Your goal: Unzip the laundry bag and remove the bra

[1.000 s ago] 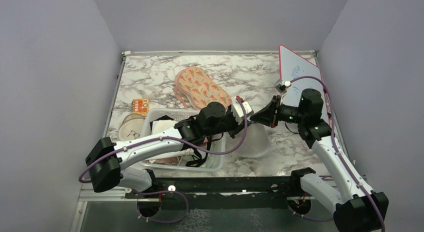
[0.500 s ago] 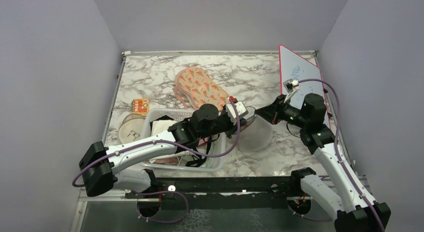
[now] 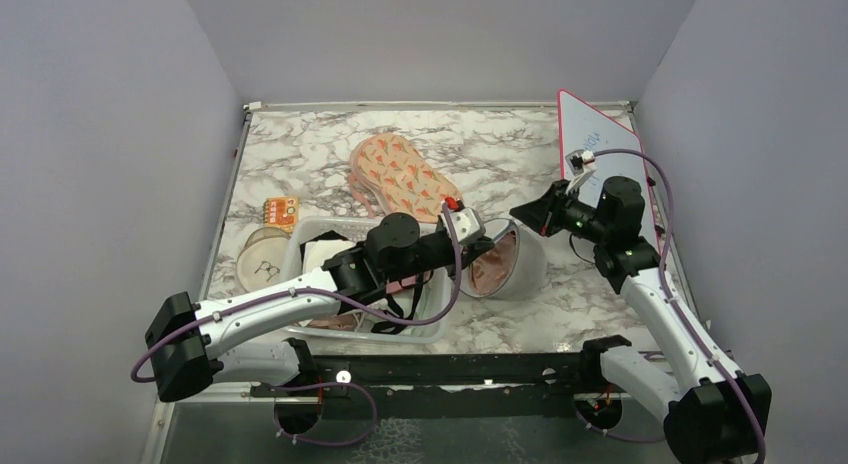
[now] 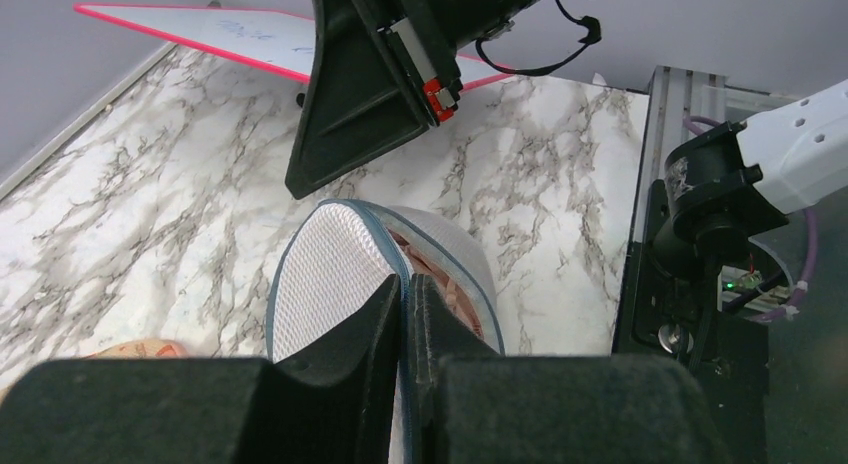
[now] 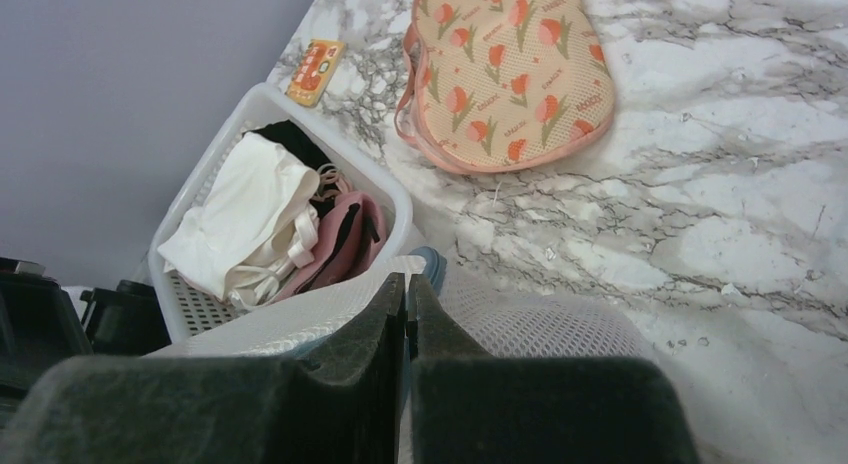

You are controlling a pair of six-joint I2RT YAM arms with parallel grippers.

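The laundry bag (image 3: 520, 274) lies on its side on the marble table, right of the basket. Its round end flap (image 4: 330, 284) stands open. Salmon-pink fabric, the bra (image 3: 492, 271), shows inside, and also in the left wrist view (image 4: 440, 276). My left gripper (image 3: 484, 246) is shut on the flap's grey-blue piping (image 4: 405, 284). My right gripper (image 3: 521, 215) is shut on the bag's upper rim (image 5: 408, 282), with white mesh (image 5: 570, 329) below it. In the left wrist view the right gripper (image 4: 370, 104) hangs just above the bag.
A white slatted basket (image 3: 428, 324) holds white and pink garments (image 5: 300, 224) left of the bag. A peach tulip-print pouch (image 3: 403, 174) lies behind it. A red-rimmed whiteboard (image 3: 600, 144) leans at the back right. An orange packet (image 3: 281, 211) and a round lid (image 3: 264, 256) lie at the left.
The left gripper rose with the flap and the right gripper moved toward the back. The bag's end has opened and the salmon-pink fabric inside now shows.
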